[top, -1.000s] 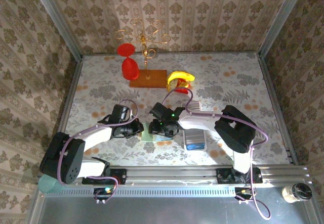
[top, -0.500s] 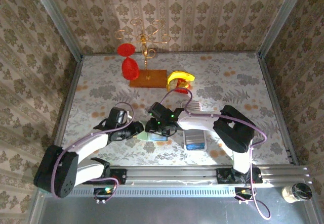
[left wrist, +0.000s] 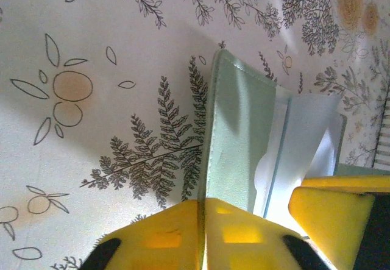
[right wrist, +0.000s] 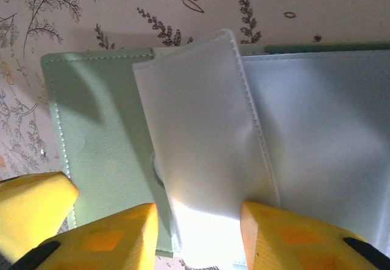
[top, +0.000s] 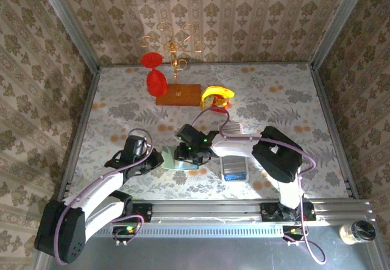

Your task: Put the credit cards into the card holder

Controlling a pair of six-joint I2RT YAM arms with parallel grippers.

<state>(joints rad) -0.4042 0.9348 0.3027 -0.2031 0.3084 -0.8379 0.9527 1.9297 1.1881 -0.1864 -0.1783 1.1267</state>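
Observation:
The sage-green card holder [top: 171, 161] lies opened out on the flowered table between the two grippers. My left gripper [top: 152, 159] is shut at the left edge of its green flap [left wrist: 234, 142], the yellow fingers pressed together at the left gripper's tip [left wrist: 205, 221]. My right gripper [top: 184, 156] hangs over the holder's middle. Its fingers [right wrist: 116, 239] stand apart on either side of a pale plastic sleeve [right wrist: 201, 130] that lifts off the green flap [right wrist: 97, 117]; the right gripper [right wrist: 198, 233] is open. The credit cards are hidden.
A long white tray [top: 234, 167] lies just right of the holder. At the back stand a wooden base with a gold rack [top: 178, 93], a red glass [top: 156, 82] and a yellow-and-red object [top: 217, 96]. The metal rail [top: 244, 209] runs along the near edge.
The left arm has drawn back to the left and nearer, pulling the green flap open; its jaws opened briefly and shut again. The right gripper shifted slightly left and narrowed.

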